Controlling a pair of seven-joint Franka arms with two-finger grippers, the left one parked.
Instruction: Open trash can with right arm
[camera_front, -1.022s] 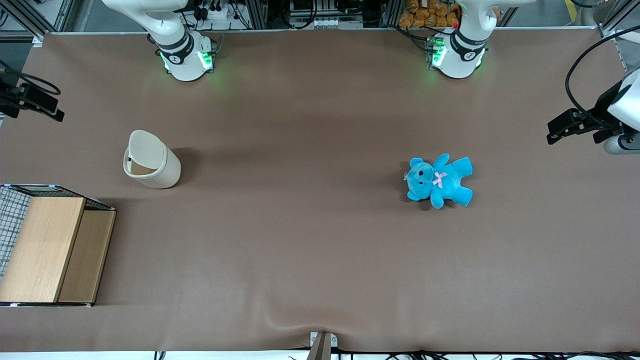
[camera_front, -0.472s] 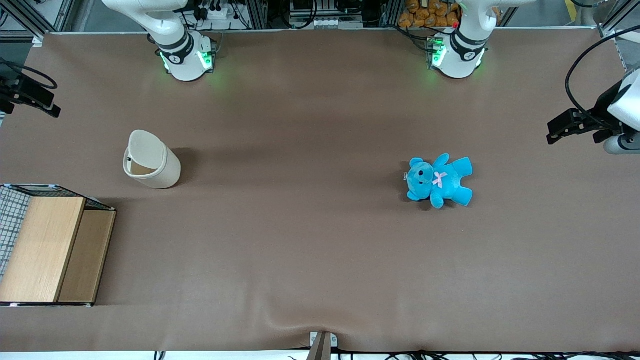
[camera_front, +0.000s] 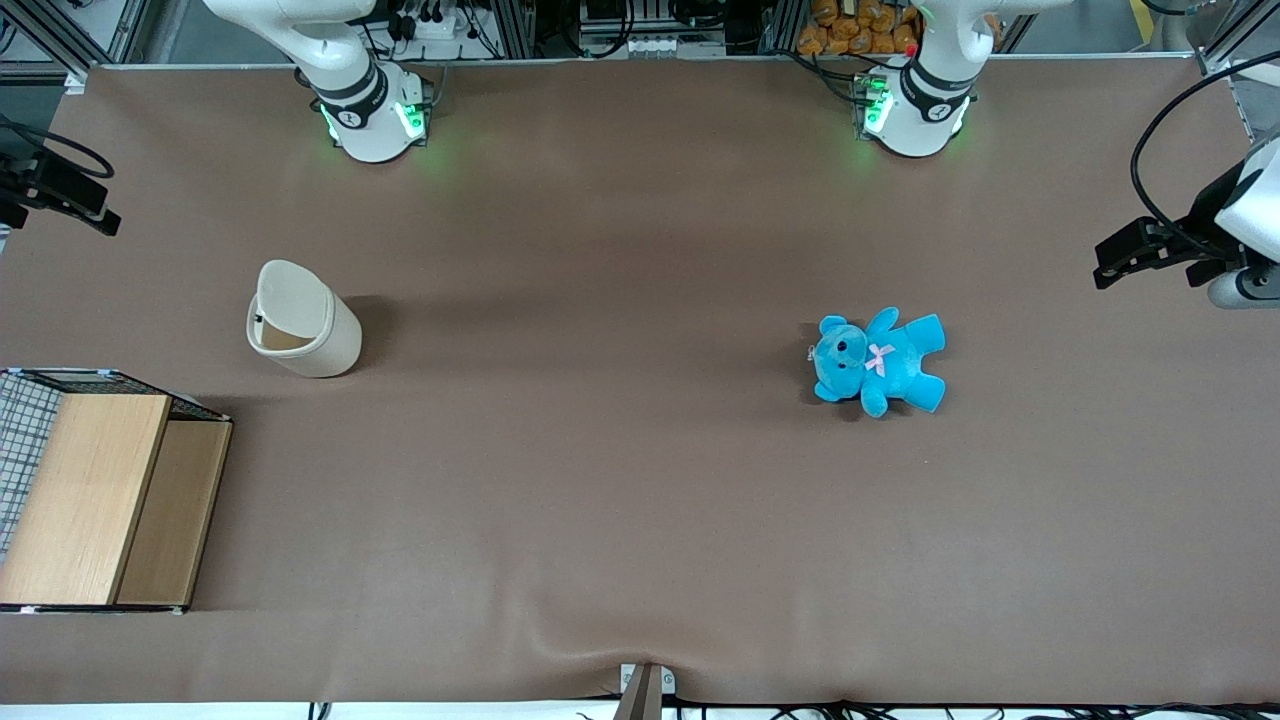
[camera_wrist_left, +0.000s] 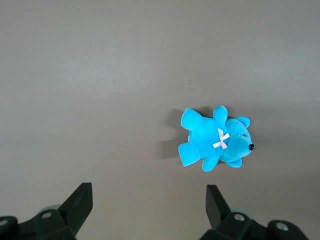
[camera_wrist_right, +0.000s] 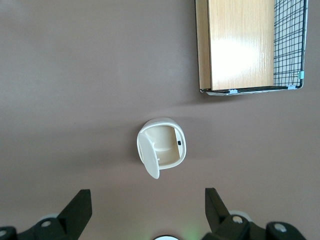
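Trash can (camera_front: 303, 320) lid seen already swung up. Claw (camera_wrist_right: 145, 212), spread wide, has been pulled high above it w/ slight shift; task prob. done.

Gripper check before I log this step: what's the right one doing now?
Gripper: open, holding nothing, high above the trash can, whose lid stands raised.

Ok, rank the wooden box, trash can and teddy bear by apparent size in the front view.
1. Wooden box.
2. Teddy bear and trash can look about alike; no ranking.
The claw sits at the working arm's table edge.
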